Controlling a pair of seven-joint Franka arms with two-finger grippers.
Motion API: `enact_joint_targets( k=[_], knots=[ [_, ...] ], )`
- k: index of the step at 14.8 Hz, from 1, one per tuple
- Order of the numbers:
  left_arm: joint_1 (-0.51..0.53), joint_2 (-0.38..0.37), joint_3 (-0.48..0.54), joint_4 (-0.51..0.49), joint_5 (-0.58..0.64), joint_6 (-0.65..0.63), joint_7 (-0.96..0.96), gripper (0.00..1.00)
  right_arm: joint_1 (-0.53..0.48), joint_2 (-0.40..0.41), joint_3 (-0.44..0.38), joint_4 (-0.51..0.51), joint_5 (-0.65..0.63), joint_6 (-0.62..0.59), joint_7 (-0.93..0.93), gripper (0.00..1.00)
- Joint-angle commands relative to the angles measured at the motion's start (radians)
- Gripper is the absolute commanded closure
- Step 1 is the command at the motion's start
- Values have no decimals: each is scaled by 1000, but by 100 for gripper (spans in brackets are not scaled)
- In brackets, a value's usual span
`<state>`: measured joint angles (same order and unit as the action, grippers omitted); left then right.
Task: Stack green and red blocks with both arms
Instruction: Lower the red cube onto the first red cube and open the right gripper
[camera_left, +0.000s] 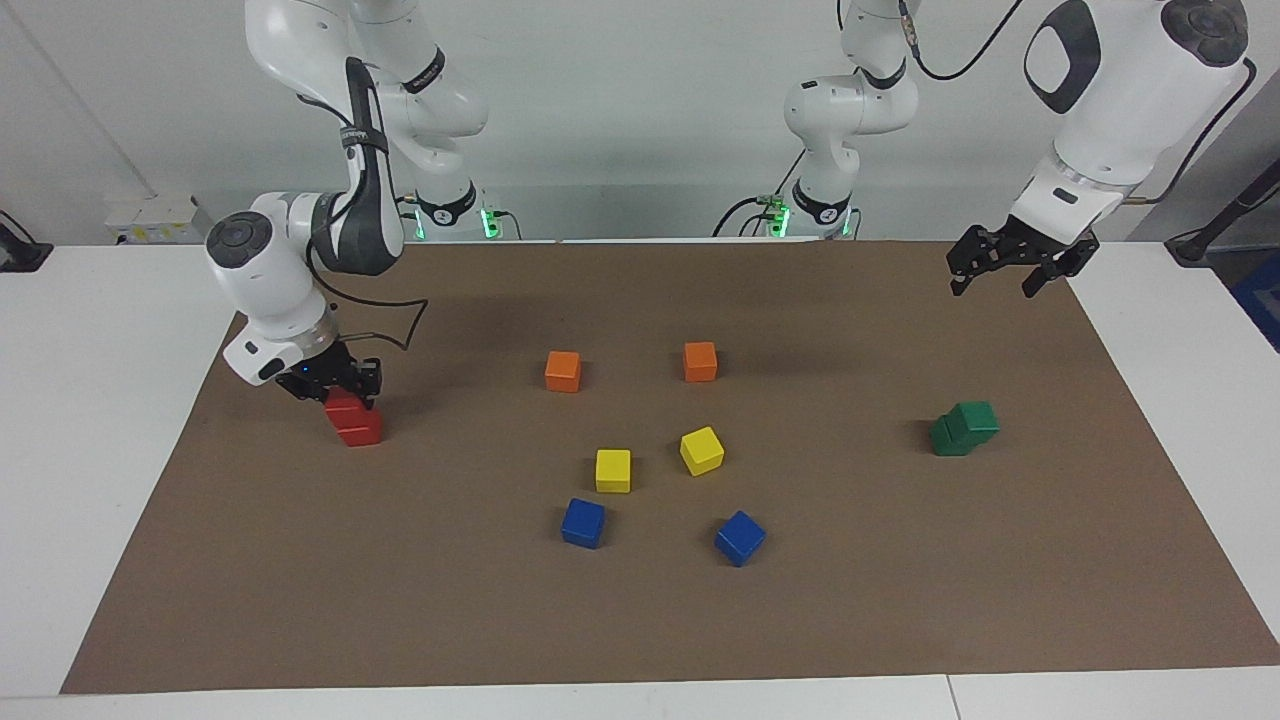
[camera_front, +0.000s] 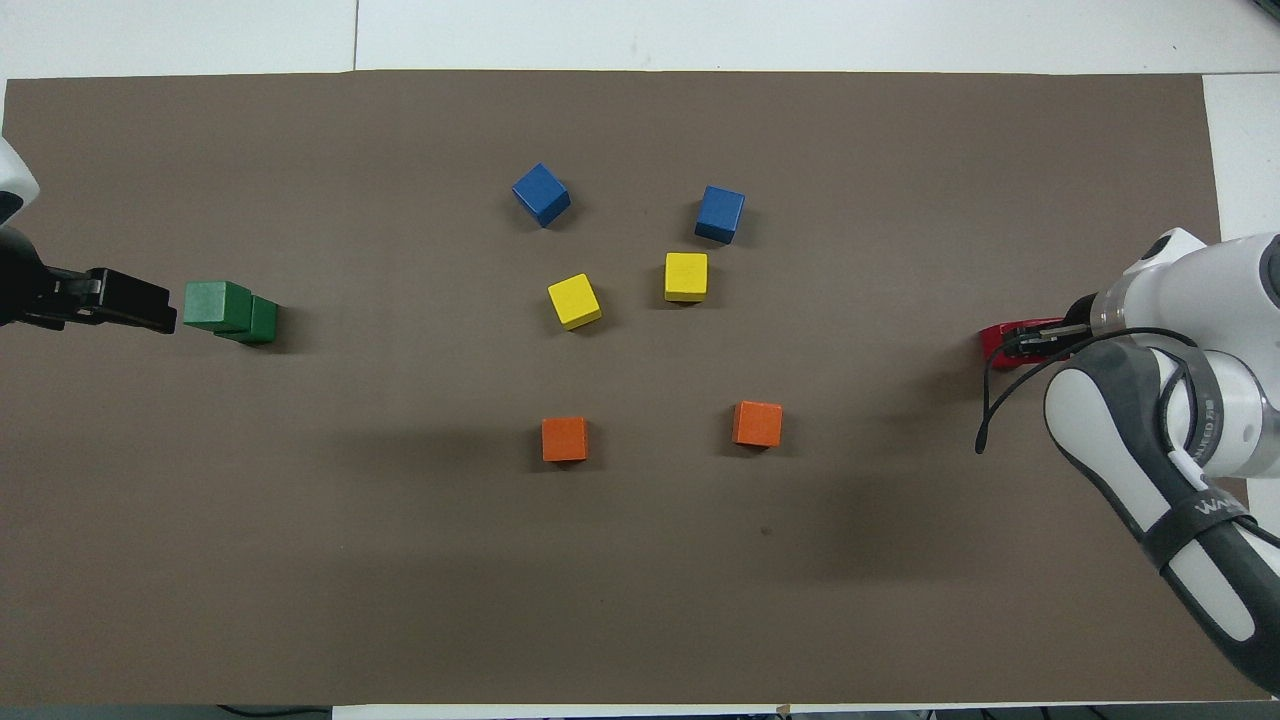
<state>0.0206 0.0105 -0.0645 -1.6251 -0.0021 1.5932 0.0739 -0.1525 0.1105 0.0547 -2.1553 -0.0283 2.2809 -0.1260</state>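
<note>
Placement of upper bright red matte cube (camera_left: 345, 405) on lower red cube (camera_left: 360, 430), toward right arm's end of table.
Right gripper (camera_left: 335, 383) clamped shut on upper cube for alignment; left gripper (camera_left: 1005, 270) raised, spread wide, empty; dark green matte cubes (camera_left: 963, 428) stacked askew.

Robotics lab: two table-mounted arms (camera_left: 300, 270)

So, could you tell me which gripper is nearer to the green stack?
Left. The left gripper hangs open above the mat near the green stack; the right gripper is shut on the upper red block.
</note>
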Motion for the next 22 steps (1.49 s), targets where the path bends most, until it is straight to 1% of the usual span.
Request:
enact_joint_targets(
  k=[1,4,19,20,21,22],
  knots=[
    [-1,-6,3,11,4,-22,-9,0,-15,-3,7,-12,18,23,-38,100],
    [-1,-6,3,11,4,-21,-9,0,-22,9,7,-12,18,25,-43,100],
    [-1,-6,3,11,4,-21,-9,0,-10,9,7,-9,18,23,-30,100],
    [-1,-6,3,11,5,-21,-9,0,-12,11,7,-8,18,23,-30,83],
    [-1,-6,3,11,4,-21,-9,0,-12,9,7,-8,18,23,-30,61],
    [-1,-6,3,11,5,-21,-9,0,-12,9,7,-8,18,23,-30,41]
  ],
)
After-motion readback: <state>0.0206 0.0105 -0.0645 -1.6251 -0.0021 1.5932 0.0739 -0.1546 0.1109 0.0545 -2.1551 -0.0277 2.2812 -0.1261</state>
